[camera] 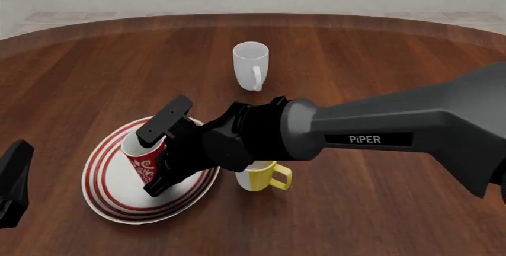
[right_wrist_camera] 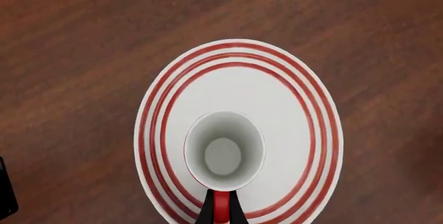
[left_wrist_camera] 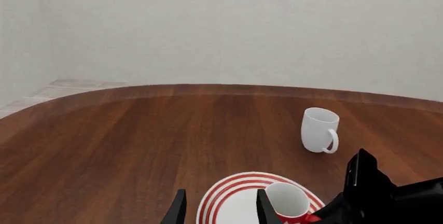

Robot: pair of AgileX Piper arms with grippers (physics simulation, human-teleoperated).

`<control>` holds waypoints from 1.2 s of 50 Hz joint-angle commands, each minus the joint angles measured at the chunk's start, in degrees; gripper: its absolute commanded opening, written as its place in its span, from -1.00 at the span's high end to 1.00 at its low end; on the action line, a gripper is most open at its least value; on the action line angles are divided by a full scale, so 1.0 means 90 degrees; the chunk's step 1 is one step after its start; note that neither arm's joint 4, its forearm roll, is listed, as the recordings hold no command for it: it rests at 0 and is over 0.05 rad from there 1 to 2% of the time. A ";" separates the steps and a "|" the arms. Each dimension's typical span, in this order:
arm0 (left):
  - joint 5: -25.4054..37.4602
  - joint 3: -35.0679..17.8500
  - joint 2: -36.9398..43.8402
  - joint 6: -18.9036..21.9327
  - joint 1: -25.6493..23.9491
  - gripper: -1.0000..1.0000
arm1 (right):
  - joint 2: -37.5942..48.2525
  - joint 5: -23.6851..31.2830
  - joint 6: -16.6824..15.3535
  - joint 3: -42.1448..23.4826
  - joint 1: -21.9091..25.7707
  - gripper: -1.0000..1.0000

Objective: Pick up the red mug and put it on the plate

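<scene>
Front view: red mug (camera: 144,160) is pinched by the handle in the right gripper (camera: 160,152) over the plate (camera: 111,200); release remains.

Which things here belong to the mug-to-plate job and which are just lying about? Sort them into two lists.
Part of the job:
- red mug, over the plate
- plate
- right hand, closed on the red mug's handle

Just lying about:
- white mug, farther back on the table
- yellow mug, beside the plate
- left hand, open, holding nothing
</scene>
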 commanded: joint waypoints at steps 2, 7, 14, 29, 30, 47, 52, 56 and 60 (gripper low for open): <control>-0.0005 0.0002 -0.0001 0.0009 0.0003 -1.00 | -0.0017 -0.0039 0.0005 0.0041 -0.0027 1.00; 0.0015 -0.0025 -0.0002 0.0027 -0.0009 -1.00 | -0.0013 -0.0028 0.0023 0.0043 -0.0031 1.00; -0.0022 0.0007 -0.0002 0.0027 0.0007 -1.00 | 0.0006 -0.0025 0.0015 0.0034 -0.0020 1.00; -0.0036 0.0018 -0.0002 0.0015 0.0011 -1.00 | 0.0110 0.0052 0.0018 -0.0048 -0.0019 -1.00; -0.0021 0.0000 -0.0002 0.0017 0.0011 -1.00 | 0.0105 0.0056 0.0017 -0.0046 -0.0007 -1.00; -0.0011 -0.0024 -0.0003 0.0055 0.0023 -1.00 | 0.0027 0.0167 0.0071 -0.0067 0.0030 -1.00; -0.0004 -0.0030 -0.0003 0.0076 0.0017 -1.00 | -0.0251 0.0251 0.0009 -0.0031 0.0044 -1.00; -0.0046 0.0011 -0.0003 0.0108 0.0011 -1.00 | -0.0615 0.0339 -0.0060 0.0034 0.0031 -1.00; 0.0038 -0.0078 -0.0003 0.0150 0.0003 -1.00 | -0.1132 0.0548 0.0000 0.0122 0.0076 -1.00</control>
